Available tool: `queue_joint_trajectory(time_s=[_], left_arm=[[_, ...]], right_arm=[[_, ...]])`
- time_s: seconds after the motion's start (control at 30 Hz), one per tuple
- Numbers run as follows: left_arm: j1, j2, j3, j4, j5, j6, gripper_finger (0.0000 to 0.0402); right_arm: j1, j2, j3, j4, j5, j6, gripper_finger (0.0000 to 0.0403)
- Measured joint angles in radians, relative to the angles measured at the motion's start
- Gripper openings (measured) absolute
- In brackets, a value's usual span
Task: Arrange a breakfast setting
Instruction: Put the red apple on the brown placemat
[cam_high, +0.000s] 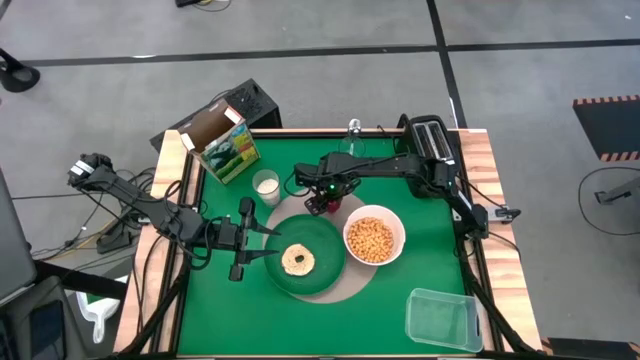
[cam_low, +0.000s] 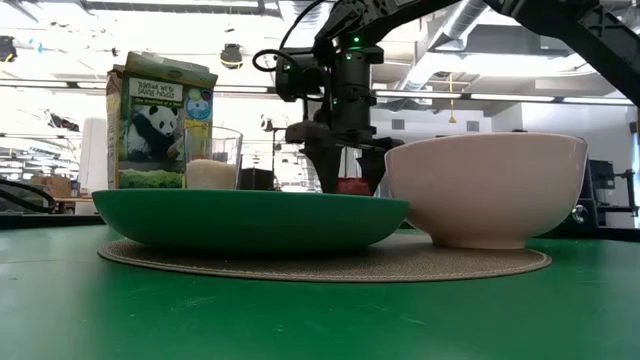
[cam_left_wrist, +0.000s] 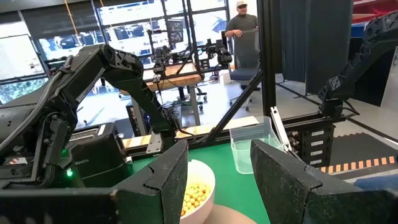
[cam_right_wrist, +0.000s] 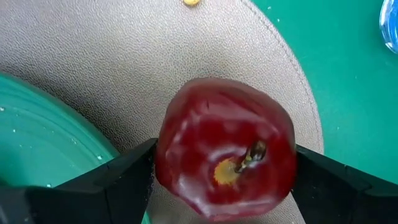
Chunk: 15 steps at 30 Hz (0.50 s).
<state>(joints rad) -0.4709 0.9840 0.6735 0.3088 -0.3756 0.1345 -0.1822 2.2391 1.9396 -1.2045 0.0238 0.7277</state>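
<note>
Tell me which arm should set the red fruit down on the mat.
Right. The right gripper already clamps the red fruit just above the round tan mat, beside the dark green plate. The left gripper is open at the plate's opposite rim.

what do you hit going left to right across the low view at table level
cereal box → milk glass → red fruit, with the right gripper closed around it → white bowl. The green plate and tan mat stretch beneath most of these, so they are left out of the order.
</note>
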Motion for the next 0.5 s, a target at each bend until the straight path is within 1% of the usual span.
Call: queue_joint_trajectory(time_s=[0.37, 0.5], left_arm=[[0.000, 0.000, 0.000, 0.000, 0.000, 0.000, 0.0163], [0.000, 0.000, 0.000, 0.000, 0.000, 0.000, 0.0163]], right_arm=[[0.002, -0.003, 0.000, -0.012, 0.000, -0.021, 0.0354], [0.008, -0.027, 0.001, -0.013, 0.001, -0.022, 0.0354]])
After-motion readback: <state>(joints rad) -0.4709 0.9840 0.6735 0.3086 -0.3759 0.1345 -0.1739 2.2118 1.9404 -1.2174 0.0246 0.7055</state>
